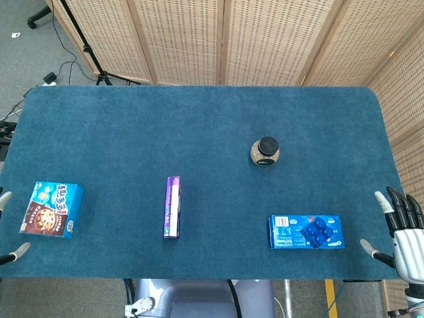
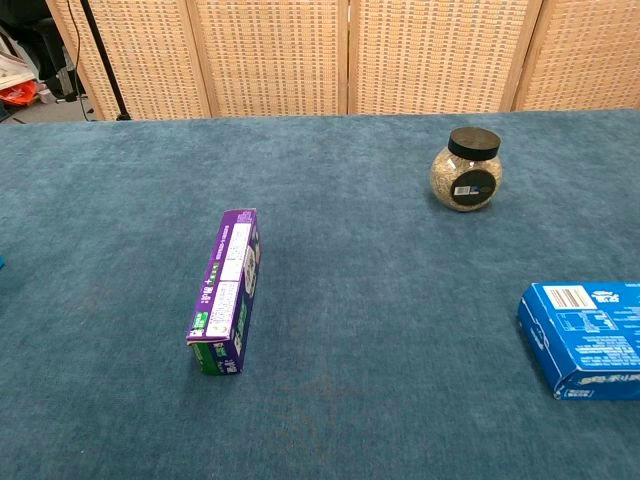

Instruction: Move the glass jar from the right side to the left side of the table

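Glass jar (image 2: 466,172) (round-bellied), black lid, upright, grain-filled

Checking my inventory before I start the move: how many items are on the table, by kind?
Glass jar: 1
Purple box: 1
Blue Oreo box: 1
Blue cookie box: 1
Total: 4

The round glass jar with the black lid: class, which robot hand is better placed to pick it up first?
Right. The round glass jar with the black lid stands right of centre, nearer the right robot hand, which is open. Only fingertips of the left robot hand show at the left edge.
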`<state>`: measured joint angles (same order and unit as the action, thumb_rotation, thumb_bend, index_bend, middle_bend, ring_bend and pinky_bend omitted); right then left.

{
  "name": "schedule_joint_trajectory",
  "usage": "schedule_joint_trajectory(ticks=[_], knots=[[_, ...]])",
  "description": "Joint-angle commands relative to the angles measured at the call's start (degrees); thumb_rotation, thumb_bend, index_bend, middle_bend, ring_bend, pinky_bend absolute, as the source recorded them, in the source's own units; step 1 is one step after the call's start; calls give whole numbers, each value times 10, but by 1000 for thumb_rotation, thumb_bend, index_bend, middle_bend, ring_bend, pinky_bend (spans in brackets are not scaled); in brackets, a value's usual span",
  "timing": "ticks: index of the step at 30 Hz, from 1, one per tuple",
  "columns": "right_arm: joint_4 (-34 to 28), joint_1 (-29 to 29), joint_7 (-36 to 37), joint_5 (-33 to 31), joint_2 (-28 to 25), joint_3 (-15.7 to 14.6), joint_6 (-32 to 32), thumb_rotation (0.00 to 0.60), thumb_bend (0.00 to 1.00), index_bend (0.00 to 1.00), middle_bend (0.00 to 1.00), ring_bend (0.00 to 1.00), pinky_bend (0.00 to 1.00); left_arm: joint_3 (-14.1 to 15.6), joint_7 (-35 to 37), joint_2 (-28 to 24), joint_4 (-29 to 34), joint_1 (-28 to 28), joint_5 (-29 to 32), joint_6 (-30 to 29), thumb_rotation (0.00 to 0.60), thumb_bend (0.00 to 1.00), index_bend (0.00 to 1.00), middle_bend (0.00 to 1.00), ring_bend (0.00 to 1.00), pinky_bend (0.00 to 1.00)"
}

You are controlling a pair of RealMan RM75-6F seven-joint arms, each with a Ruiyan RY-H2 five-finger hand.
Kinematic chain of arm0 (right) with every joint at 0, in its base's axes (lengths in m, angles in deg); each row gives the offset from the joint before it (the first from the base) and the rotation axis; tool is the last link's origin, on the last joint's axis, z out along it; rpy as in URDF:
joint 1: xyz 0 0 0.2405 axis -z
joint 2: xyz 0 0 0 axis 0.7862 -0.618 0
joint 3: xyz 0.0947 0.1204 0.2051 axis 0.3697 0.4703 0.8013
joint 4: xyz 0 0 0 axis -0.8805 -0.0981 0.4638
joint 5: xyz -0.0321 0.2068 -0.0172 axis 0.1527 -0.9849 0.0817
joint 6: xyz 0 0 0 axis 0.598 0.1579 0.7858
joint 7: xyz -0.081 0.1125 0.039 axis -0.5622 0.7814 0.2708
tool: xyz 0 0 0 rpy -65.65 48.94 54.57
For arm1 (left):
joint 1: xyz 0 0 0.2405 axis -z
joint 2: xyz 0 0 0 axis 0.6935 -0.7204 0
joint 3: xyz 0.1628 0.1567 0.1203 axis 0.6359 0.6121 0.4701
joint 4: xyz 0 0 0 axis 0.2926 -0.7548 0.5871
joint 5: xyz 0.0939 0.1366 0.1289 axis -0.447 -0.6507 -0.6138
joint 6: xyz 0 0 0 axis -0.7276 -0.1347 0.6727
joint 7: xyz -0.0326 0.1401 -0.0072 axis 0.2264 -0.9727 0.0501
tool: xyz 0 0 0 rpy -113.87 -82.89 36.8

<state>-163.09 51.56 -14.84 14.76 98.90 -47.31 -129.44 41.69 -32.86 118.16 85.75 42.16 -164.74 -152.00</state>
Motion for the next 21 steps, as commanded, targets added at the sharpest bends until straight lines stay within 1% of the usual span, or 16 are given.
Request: schedule_joint_trajectory(ticks=[1,10,11,12,13,14,16,17,18,19,20,21], knots=[[1,0,2,0,0,1,-2,600,0,0,0,0,0,0,0,0,1,0,3,2,600,0,0,0,0,0],[8,-4,26,-1,3,2,3,600,2,0,0,0,0,3,4,-4,5,-1,3,3,600,0,0,0,0,0],[8,-5,29,-1,3,3,3,600,21,0,0,0,0,3,3,-4,5,-1,2,2,600,0,0,0,0,0],[9,-6,37,0,3,4,3,600,95,0,0,0,0,4,1,-4,6,-1,2,3,600,0,0,0,0,0],[10,-10,54,0,3,9,-1,600,237,2,0,0,0,3,-3,-2,6,1,1,5,600,0,0,0,0,0],[8,-24,94,-6,5,23,6,600,372,8,0,0,0,2,-9,1,4,5,4,11,600,0,0,0,0,0],[10,-38,135,-14,2,30,23,600,796,41,0,0,0,-1,-16,5,4,7,10,16,600,0,0,0,0,0],[6,-49,167,-19,-4,35,39,600,931,60,0,0,0,-2,-20,7,5,9,13,20,600,0,0,0,0,0],[1,-61,200,-25,-14,40,57,600,980,73,0,0,3,-3,-23,8,6,11,15,23,600,0,0,0,0,0],[-4,-74,232,-32,-24,48,75,600,1000,99,7,0,33,-3,-26,9,7,12,16,24,600,0,0,0,0,0],[-8,-89,268,-45,-36,61,92,600,1000,130,28,0,89,-3,-28,10,9,13,15,24,600,0,0,0,0,0],[-8,-100,282,-57,-42,73,102,600,1000,152,47,1,134,-3,-29,11,11,13,14,23,600,0,0,0,0,0]])
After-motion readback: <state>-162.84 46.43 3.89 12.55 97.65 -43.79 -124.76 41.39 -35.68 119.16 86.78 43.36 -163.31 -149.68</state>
